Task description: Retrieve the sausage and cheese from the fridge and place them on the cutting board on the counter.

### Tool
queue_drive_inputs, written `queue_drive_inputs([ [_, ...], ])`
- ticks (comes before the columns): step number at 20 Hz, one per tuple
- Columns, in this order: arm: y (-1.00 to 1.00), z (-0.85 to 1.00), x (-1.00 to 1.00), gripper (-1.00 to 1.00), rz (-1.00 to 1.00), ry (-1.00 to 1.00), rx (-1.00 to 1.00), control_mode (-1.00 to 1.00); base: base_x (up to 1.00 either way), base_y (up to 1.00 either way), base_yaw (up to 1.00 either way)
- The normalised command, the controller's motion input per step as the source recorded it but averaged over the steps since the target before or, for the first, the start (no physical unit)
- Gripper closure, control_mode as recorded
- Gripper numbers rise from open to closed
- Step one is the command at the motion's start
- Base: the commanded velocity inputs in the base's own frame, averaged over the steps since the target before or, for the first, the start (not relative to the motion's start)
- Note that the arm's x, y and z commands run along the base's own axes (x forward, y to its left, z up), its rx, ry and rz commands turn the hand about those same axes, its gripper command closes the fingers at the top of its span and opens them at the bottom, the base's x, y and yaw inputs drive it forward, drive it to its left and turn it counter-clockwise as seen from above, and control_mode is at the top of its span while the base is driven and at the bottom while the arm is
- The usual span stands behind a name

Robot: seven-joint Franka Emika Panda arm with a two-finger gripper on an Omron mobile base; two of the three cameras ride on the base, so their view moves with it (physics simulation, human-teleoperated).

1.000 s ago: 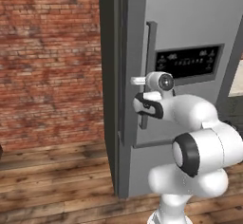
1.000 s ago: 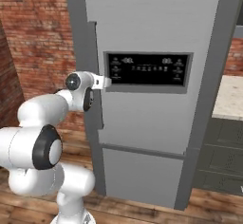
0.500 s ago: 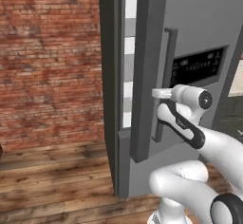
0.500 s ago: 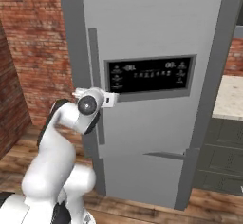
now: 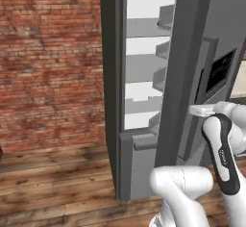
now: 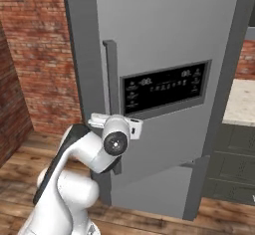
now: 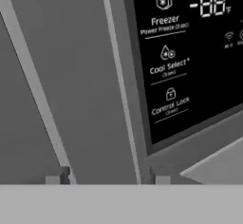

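Observation:
The grey fridge (image 6: pixel 164 30) stands with its upper door (image 5: pixel 192 29) swung partly out, and white interior with grey shelves (image 5: pixel 144 67) shows through the gap. My gripper (image 7: pixel 108 176) sits at the long vertical handle (image 6: pixel 110 79), low on it beside the black dispenser panel (image 7: pixel 190 52). Its two fingertips (image 7: pixel 57 176) stand apart on either side of the handle (image 7: pixel 95 99), so it is open. My hand (image 5: pixel 202 109) reaches the handle (image 5: pixel 199 91) from the right. The sausage, the cheese and the cutting board are out of view. A strip of beige counter (image 6: pixel 241 104) shows right of the fridge.
A red brick wall (image 5: pixel 48 62) runs left of the fridge above a wooden plank floor (image 5: pixel 53 182). The lower freezer door (image 5: pixel 139 163) stays shut below the gap. Dark drawers (image 6: pixel 234 164) sit under the counter.
The upper door has swung further out and more of the shelves show. My hand travelled with the handle, and the fingers have spread apart.

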Motion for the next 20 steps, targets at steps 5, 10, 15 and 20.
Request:
queue_drive_inputs([
  [5, -0.71, -0.33, -0.90, 1.00, 0.03, 0.07, 0.01, -1.00, 0.00, 0.00, 0.00],
  [10, -0.51, -0.28, -0.14, -1.00, 0.13, 0.00, 0.05, -1.00, 0.00, 0.00, 0.00],
  [15, -0.70, -0.20, -0.40, -1.00, 0.17, 0.00, 0.03, -1.00, 0.00, 0.00, 0.00],
  [20, -0.89, -0.11, -0.71, -1.00, 0.44, -0.02, 0.03, -1.00, 0.00, 0.00, 0.00],
])
